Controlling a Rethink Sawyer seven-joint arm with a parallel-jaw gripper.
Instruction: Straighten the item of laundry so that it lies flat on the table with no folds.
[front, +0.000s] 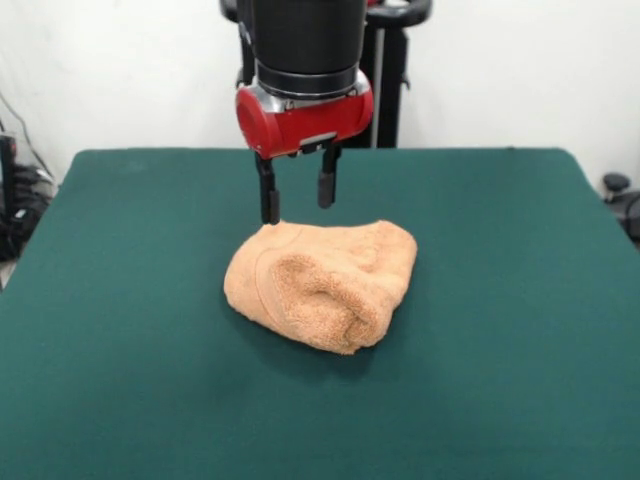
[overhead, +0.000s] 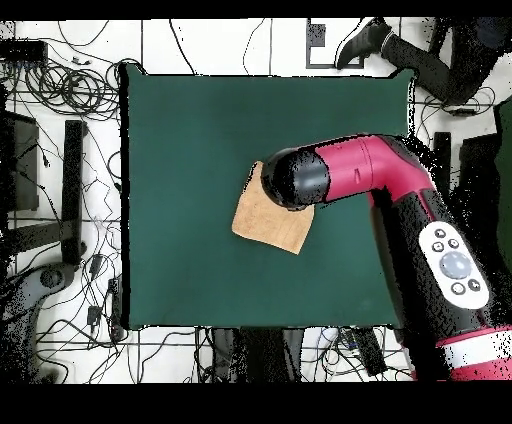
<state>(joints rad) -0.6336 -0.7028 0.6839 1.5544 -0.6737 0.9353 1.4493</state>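
Note:
The item of laundry (front: 325, 283) is a peach terry towel, bunched and folded over itself into a thick lump near the middle of the dark green table (front: 120, 330). A woven band shows along its left side. My gripper (front: 298, 200) hangs open above the towel's far left edge; both fingertips are clear of the cloth. Nothing is between the fingers. In the overhead view the arm's head covers part of the towel (overhead: 268, 222) and hides the gripper.
The table (overhead: 180, 150) extends widely around the towel on all sides. Cables and stands lie on the floor beyond the table's edges. A person's leg and shoe (overhead: 375, 40) show past one table corner in the overhead view.

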